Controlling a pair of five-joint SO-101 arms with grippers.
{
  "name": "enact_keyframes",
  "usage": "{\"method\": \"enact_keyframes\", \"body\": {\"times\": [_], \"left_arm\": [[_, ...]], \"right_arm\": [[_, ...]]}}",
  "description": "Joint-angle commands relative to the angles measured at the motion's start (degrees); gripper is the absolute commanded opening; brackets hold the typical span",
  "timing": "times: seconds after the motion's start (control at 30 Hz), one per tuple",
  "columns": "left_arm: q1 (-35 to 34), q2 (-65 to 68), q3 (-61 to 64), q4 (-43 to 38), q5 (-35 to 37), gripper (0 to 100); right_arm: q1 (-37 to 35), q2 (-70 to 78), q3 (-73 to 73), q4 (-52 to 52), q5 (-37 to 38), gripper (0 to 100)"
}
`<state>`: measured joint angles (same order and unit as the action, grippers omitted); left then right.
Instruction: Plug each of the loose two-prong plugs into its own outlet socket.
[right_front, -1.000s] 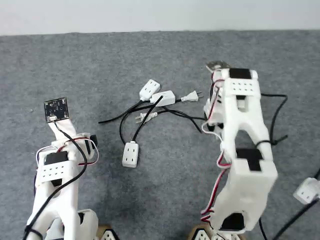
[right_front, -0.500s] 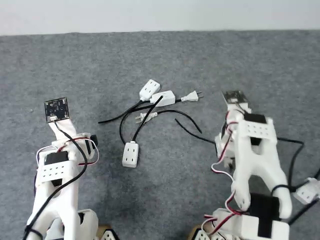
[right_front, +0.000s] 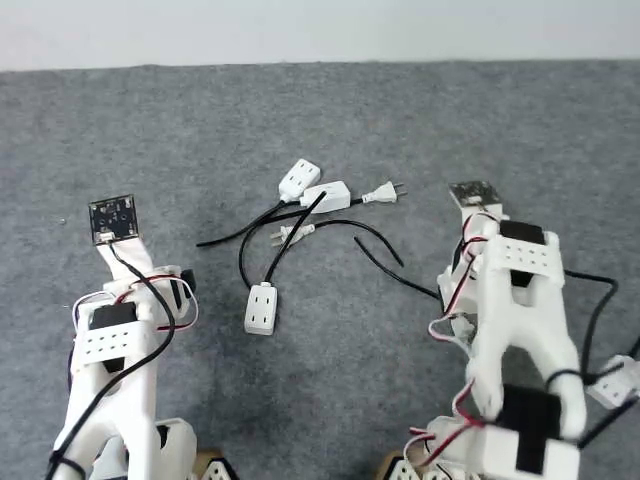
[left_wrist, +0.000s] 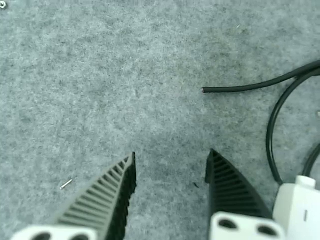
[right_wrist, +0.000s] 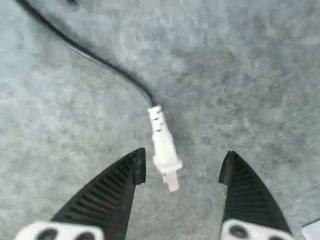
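Observation:
Three white outlet sockets lie mid-table: one (right_front: 299, 179) at the back, one (right_front: 327, 196) beside it, one (right_front: 261, 308) nearer the front. A two-prong plug (right_front: 383, 193) lies right of them, and a smaller plug (right_front: 293, 233) sits among the black cords. In the right wrist view another white plug (right_wrist: 162, 145) on a black cord lies flat on the carpet between the fingers of my open right gripper (right_wrist: 185, 154). My left gripper (left_wrist: 172, 156) is open over bare carpet, with a socket's corner (left_wrist: 300, 210) beside one finger.
A loose black cord end (left_wrist: 204, 90) lies ahead of the left gripper. Another white socket (right_front: 615, 382) with its cord sits at the table's right edge beside the right arm (right_front: 510, 290). Grey carpet covers the table.
The right arm has drawn back from the far side toward the front, and a black cord now trails from the middle to under it. The left arm has not moved.

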<state>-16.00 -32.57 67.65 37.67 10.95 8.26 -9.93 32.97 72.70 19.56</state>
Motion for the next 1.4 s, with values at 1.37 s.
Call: {"method": "enact_keyframes", "body": {"times": [1.37], "left_arm": [[2.73,-1.49,0.13,-1.49,-0.62,22]], "right_arm": [[6.2,-1.45,10.2,-11.12,9.23,0.9]]}}
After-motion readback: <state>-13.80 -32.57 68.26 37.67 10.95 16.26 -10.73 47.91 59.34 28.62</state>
